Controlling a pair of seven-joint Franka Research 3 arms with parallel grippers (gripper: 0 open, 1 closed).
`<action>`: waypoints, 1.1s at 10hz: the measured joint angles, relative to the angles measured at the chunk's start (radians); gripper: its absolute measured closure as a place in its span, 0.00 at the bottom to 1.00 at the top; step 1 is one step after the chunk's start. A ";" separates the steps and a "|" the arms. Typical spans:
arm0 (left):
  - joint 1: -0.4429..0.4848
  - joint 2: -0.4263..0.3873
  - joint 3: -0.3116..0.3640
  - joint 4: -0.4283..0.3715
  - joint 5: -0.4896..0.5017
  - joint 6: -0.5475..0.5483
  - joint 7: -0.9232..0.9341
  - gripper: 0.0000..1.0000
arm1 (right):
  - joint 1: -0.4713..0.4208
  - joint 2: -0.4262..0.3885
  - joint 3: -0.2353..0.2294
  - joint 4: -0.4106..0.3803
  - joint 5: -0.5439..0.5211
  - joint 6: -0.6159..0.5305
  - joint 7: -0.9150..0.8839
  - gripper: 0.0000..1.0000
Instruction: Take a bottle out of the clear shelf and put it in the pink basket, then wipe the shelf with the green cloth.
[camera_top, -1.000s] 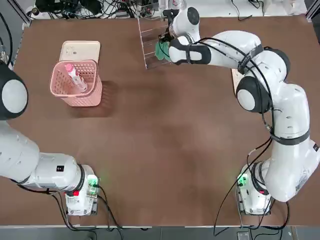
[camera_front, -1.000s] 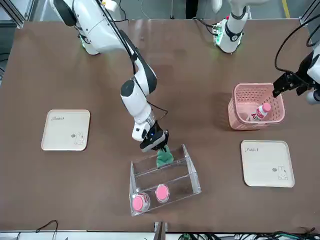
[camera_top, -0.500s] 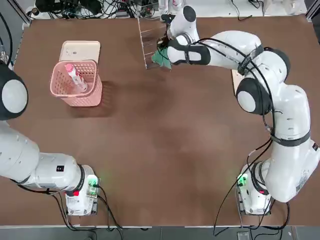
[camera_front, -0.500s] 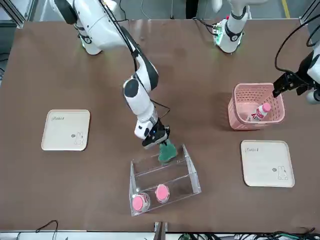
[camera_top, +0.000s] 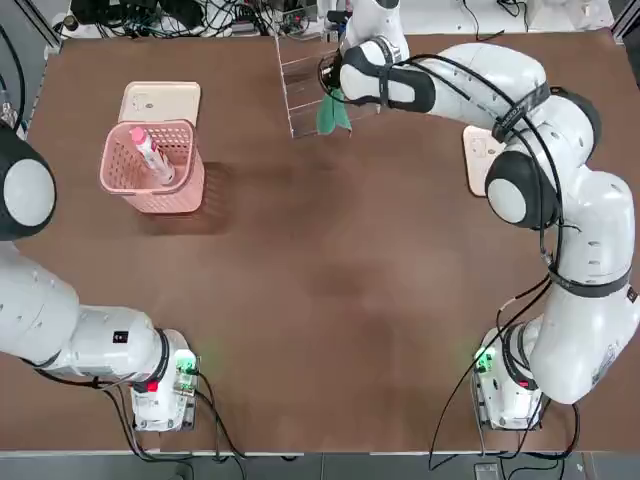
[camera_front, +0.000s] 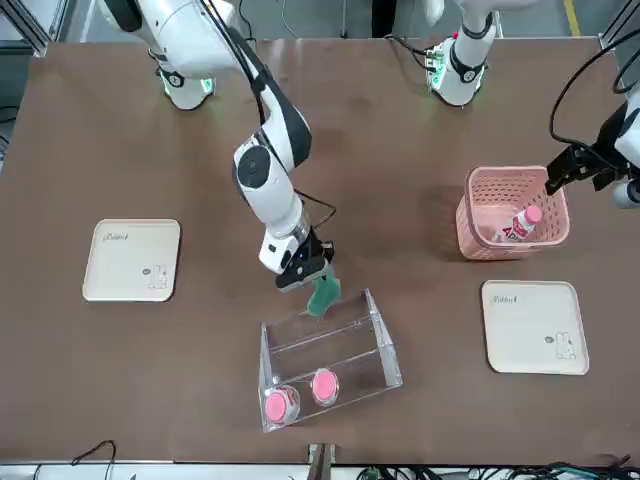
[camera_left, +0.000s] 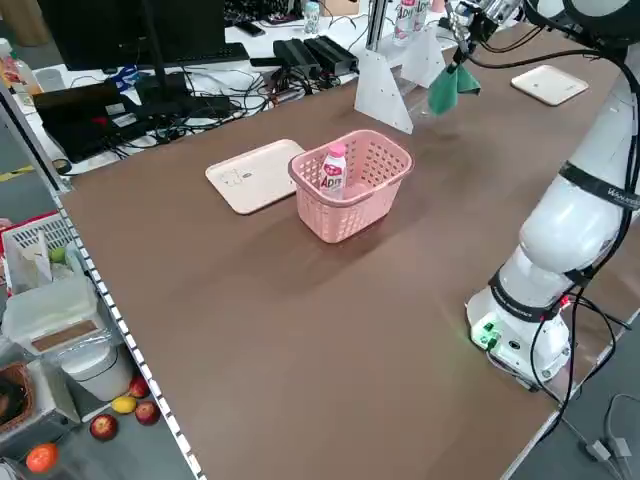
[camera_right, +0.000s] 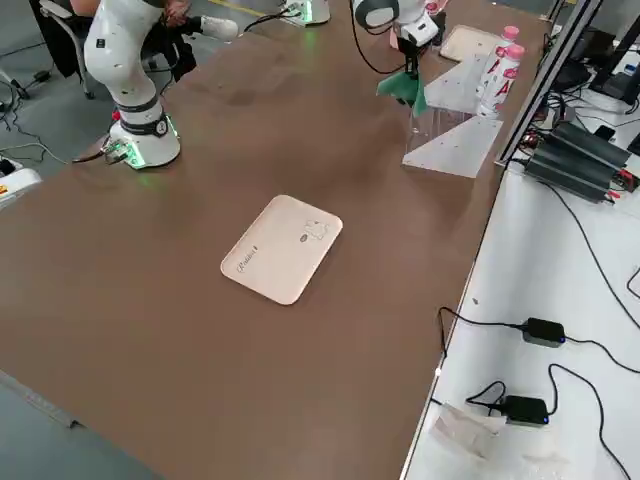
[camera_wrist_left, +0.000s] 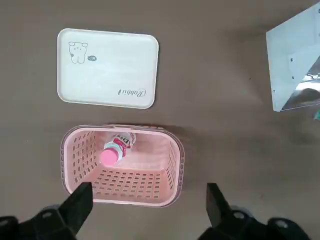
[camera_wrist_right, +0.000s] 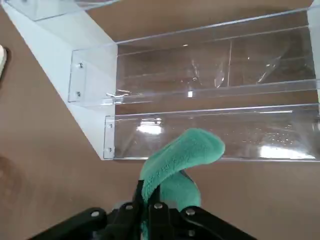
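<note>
The bottle (camera_top: 152, 155) already leans cap-up inside the basket (camera_top: 185, 190), so the first half of the job looks done — what remains is the wiping. For that the right gripper (camera_front: 303, 273) hangs at the low front edge of the shelf (camera_front: 375, 335), fingers pressed together on the top of the cloth (camera_front: 323, 296), which dangles free beside the lowest tier; from the wrist view the cloth (camera_wrist_right: 180, 160) sits just outside the clear wall rather than pressed on a step. Pinching it by one end leaves a loose flap to drag along the tiers. Two pink-capped bottles (camera_front: 300, 395) stand on the shelf's far step. The left gripper (camera_wrist_left: 150, 200) is parked above the basket — spread wide, holding nothing.
</note>
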 joint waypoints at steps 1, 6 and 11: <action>0.000 0.000 0.000 0.000 0.000 0.000 0.000 0.00 | -0.005 0.011 -0.001 0.000 0.000 0.026 -0.003 0.95; 0.000 0.000 0.000 0.000 0.000 0.000 0.000 0.00 | -0.022 0.094 -0.032 0.019 -0.001 0.263 -0.022 0.95; 0.000 0.000 0.000 0.000 0.000 0.000 0.000 0.00 | -0.034 0.159 -0.050 0.045 -0.001 0.378 -0.106 0.95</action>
